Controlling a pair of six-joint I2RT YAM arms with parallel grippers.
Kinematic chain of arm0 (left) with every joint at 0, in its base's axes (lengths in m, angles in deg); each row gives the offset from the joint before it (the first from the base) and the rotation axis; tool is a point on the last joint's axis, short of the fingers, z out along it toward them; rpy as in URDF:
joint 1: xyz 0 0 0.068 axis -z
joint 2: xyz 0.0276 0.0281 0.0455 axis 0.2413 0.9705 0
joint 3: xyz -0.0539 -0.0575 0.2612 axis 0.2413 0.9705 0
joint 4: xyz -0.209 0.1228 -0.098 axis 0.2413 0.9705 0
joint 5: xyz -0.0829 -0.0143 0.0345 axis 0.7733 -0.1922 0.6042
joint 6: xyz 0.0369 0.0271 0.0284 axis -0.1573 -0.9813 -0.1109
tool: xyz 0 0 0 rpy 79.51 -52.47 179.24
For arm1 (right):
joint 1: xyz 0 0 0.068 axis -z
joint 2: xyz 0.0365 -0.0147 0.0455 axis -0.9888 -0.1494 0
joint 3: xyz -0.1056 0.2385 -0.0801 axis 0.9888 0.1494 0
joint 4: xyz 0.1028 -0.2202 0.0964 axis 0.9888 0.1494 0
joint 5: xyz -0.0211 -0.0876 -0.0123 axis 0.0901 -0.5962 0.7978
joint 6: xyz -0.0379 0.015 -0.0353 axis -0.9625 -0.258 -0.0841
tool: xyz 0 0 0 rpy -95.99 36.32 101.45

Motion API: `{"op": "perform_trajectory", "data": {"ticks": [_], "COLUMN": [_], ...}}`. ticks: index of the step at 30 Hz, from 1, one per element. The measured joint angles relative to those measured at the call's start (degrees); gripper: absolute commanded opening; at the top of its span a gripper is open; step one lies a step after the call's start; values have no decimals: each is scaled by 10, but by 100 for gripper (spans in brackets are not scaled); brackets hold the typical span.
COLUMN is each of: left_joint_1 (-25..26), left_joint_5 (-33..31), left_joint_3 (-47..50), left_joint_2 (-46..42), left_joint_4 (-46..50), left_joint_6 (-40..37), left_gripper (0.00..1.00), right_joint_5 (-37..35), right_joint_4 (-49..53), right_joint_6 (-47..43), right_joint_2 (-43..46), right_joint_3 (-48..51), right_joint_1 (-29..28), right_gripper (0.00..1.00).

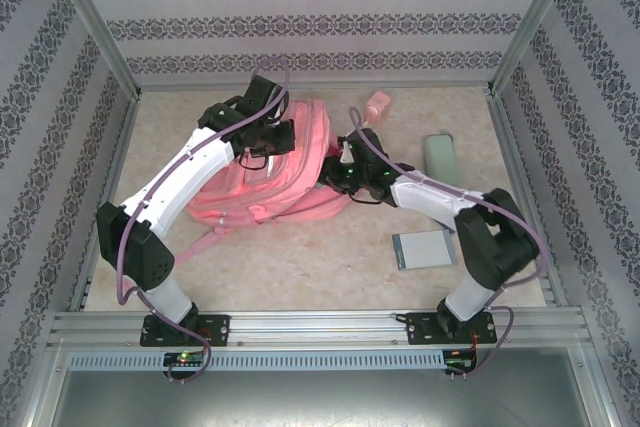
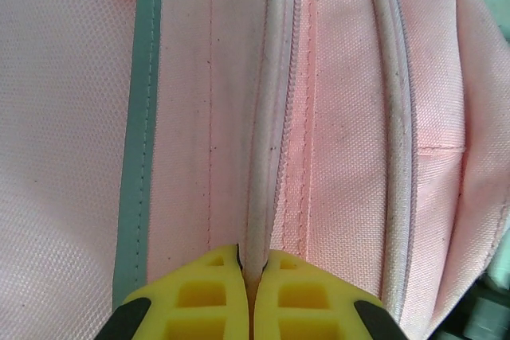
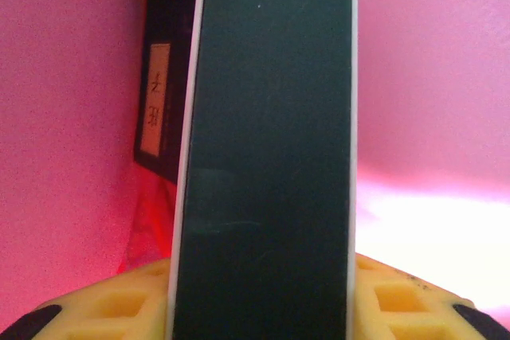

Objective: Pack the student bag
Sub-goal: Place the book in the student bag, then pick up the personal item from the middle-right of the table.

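While the right hand grips one book, a second book stands beside.

bright, even light is falling from above onto the table, casting only soft shadows. inside the student bag everything is glowing saturated pink, glare is washing out the fabric on the right, and the close book is blurring slightly.

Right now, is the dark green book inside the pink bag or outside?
Inside: student bag fabric is on both sides of the dark green book, beside a black book.
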Motion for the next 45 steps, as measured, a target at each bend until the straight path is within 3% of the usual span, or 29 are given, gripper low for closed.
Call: {"op": "perform_trajectory", "data": {"ticks": [6,12,17,28,37,45], "left_joint_1": [-5,-14,-22,-26,-31,-40], "left_joint_5": [14,30,44,73,86,106], "left_joint_3": [5,5,5,6,20,23], "left_joint_2": [0,0,0,1,1,1], "left_joint_4": [-18,-22,-25,-32,-58,-64], "left_joint_6": [28,38,40,41,40,40], "left_gripper": [0,0,0,0,0,0], "right_joint_5": [-16,-14,-26,-92,-153,-196], "right_joint_4": [-25,-31,-7,141,276,336], "right_joint_6": [50,62,52,-25,-74,-131], "right_joint_2": [-82,-98,-77,102,294,315], "right_joint_3": [-24,-32,-29,16,126,172], "right_joint_1": [-22,-30,-21,31,188,354], "right_gripper": [58,76,78,79,81,84]}}
